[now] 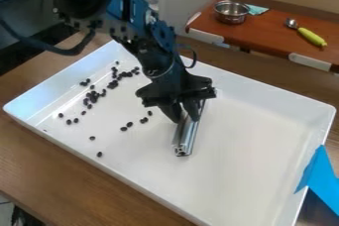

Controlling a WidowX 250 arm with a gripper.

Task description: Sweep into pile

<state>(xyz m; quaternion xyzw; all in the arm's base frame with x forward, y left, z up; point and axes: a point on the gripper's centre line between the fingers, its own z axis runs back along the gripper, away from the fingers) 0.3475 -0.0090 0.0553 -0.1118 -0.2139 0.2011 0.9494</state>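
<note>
the pincer (185, 117) was clamped, nearly closed, round the metal bar (188, 137), mid-tray! dark beans (112, 84) lay view-left, two loose clusters plus stragglers: no single pile, so most sweeping remained! blue tape (322, 178) clung by the right wall, a bowl (232, 13) sat behind, and the tray (252, 155) walls threatened to cramp the strokes!

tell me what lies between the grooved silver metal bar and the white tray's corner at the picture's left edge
Small, dark, oval beans, scattered loosely over the floor of the white tray; the camera view shows this.
</note>
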